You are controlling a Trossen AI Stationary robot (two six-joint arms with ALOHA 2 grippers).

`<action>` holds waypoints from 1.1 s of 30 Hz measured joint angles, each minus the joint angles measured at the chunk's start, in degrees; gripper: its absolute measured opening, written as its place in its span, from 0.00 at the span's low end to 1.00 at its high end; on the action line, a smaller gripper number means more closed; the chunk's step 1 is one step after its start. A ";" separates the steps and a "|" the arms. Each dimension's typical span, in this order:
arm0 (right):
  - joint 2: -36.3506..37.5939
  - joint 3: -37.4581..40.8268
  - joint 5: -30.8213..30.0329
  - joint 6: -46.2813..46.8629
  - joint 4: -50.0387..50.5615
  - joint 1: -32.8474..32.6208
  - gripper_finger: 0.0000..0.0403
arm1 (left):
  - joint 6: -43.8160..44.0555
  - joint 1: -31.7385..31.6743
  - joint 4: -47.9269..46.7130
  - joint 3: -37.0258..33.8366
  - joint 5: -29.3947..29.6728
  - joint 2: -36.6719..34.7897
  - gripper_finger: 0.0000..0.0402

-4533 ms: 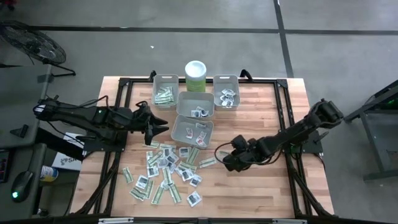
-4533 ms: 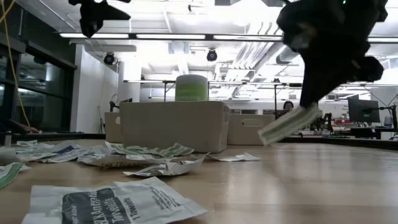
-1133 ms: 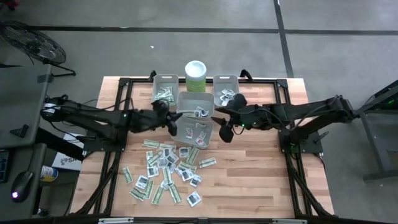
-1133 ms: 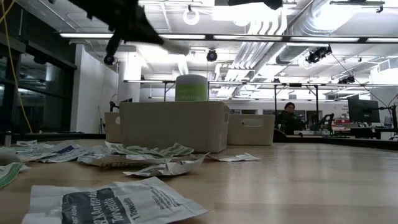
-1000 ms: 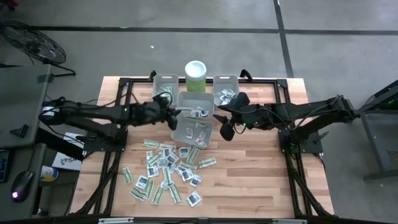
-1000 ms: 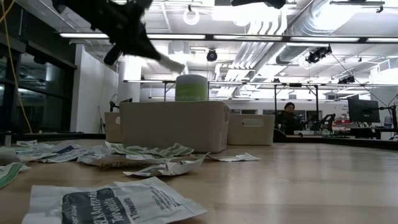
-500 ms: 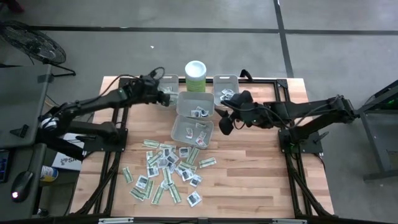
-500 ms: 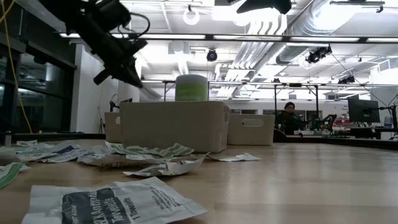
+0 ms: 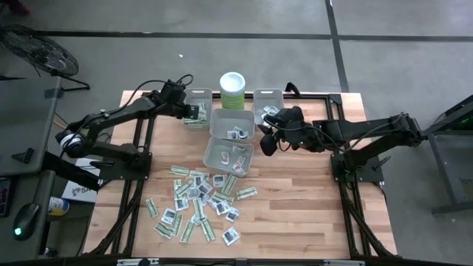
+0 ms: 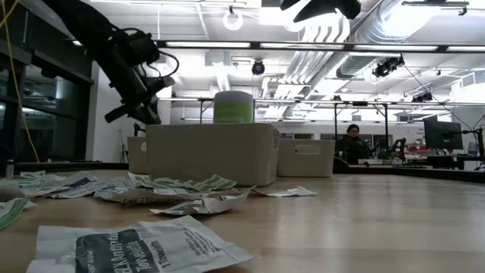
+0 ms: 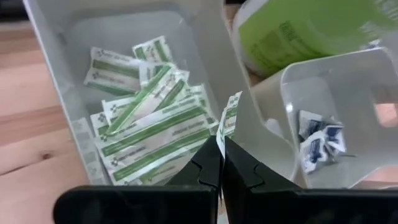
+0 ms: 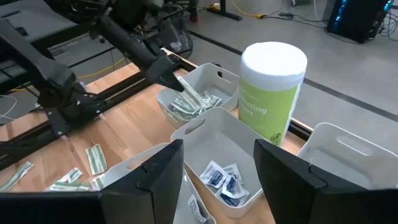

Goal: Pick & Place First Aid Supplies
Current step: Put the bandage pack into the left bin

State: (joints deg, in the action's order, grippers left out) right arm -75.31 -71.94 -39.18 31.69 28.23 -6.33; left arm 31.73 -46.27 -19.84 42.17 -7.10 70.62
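My left gripper [image 9: 194,112] is shut on one narrow green-white strip packet [image 11: 227,119] over the far-left grey bin [image 9: 196,98], which holds several such strips [image 11: 149,134]. My right gripper [image 9: 266,142] stands open in the air with nothing between its fingers. It is beside the middle bin [image 12: 208,134], which holds small white packets with dark print [image 12: 222,177]. Many more first aid supplies [image 9: 196,203] lie flat and loose on the wooden table near its front. In the low view my left gripper [image 10: 120,114] slants down behind the bins. My left gripper pinches one end of the strip packet [image 11: 222,138] between its two fingertips. The fingers slant down from the table's left side and lie along the strip. The strip [image 12: 186,94] sticks out past the fingertips, edge on, sloping down over the bin's strips.
A pale green canister with a white lid [image 9: 232,90] stands between the two far bins. A third bin [image 9: 228,154] with white packets sits nearer, and a fourth [image 9: 269,109] at the far right. A person [image 10: 351,144] sits in the room beyond.
My left gripper has swung from left of the nearer middle bin toward the table's far side, down to the far-left bin, rolling as it went, now shut on the strip. My right gripper has moved up and toward the bins, and opened.
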 joint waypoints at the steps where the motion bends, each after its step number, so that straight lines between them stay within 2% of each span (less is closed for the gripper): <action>1: 0.00 0.00 0.00 0.28 0.15 0.00 0.47 | 0.00 -0.30 -0.08 0.00 -0.06 0.61 0.00; 7: 0.00 0.00 0.06 0.94 1.14 -0.01 0.47 | 0.47 -0.36 0.04 0.00 0.09 3.05 0.01; 11: 0.00 0.00 0.09 1.03 1.68 -0.02 0.47 | 0.48 -0.23 0.20 0.00 0.16 3.50 0.05; 19: 0.00 0.00 0.55 2.99 4.79 -0.02 0.47 | 0.03 -0.23 -0.01 0.33 0.61 3.50 0.27; 24: 0.00 0.00 3.00 4.03 6.41 -0.06 0.47 | -0.94 -0.26 -2.80 3.46 3.61 3.25 0.37; 28: 0.00 0.00 5.03 7.56 9.64 -0.07 0.47 | -1.97 -0.23 -7.35 7.35 6.00 2.91 0.39; 33: -0.02 0.53 8.85 12.95 14.71 -0.07 0.47 | -2.02 -0.13 -12.33 10.39 5.80 2.18 0.39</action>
State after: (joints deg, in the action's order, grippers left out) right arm -75.33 -71.41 -30.32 44.64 42.94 -6.39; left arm 29.70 -46.40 -32.16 52.56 -1.30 72.81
